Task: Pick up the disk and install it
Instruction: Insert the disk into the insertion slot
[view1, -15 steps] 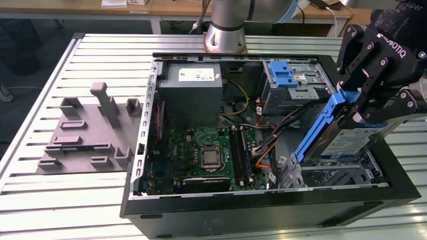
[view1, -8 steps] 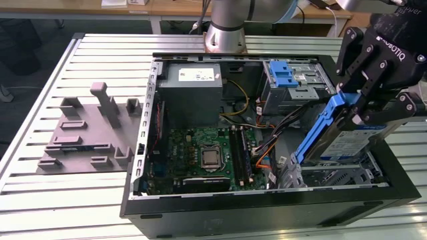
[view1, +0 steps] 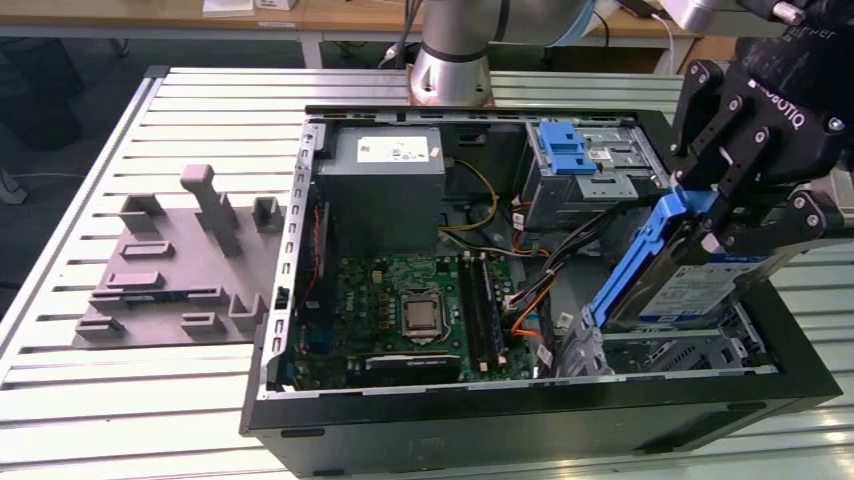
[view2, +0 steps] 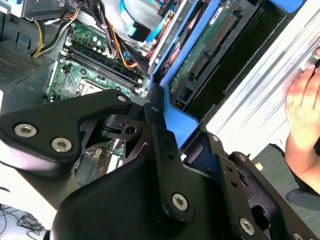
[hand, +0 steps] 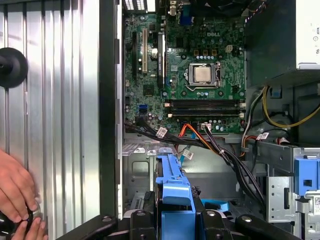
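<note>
Exterior view: fingers (view1: 725, 222) clamp tilted disk (view1: 687, 290) just inside case wall (view1: 805, 352).

Silver-grey arm (view1: 447, 60) carries a black end effector (view1: 733, 224) with silver screws.

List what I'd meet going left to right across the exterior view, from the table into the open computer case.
Grey moulded fixture → power-supply box → drive cage with blue latch → disk, tilted and clamped in the gripper.
</note>
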